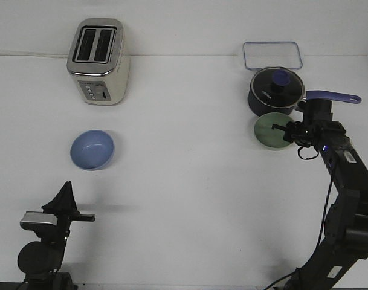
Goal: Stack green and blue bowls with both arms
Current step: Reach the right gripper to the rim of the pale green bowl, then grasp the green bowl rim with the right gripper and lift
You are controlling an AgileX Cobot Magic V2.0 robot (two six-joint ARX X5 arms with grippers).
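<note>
The right pincer (284, 129) sat at the rim of the green bowl (271, 131) near the counter's right edge, one finger seemingly inside, though I could not tell whether it had closed. That bowl lay just before the saucepan (275, 91), leaving little room. The blue bowl (92, 149) waited toward the left edge, the left pincer (64, 199) near the front-left corner, its state unclear.

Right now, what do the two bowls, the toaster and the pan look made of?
Blue bowl: somewhat glossy, uniform colour, soft light reflection inside; likely plastic or glazed ceramic. Green bowl: similar finish, probably the same material. Toaster: cream painted body with shiny metal top trim that reflects light. Pan: dark body, apparently coated metal, with a see-through lid, likely glass.
</note>
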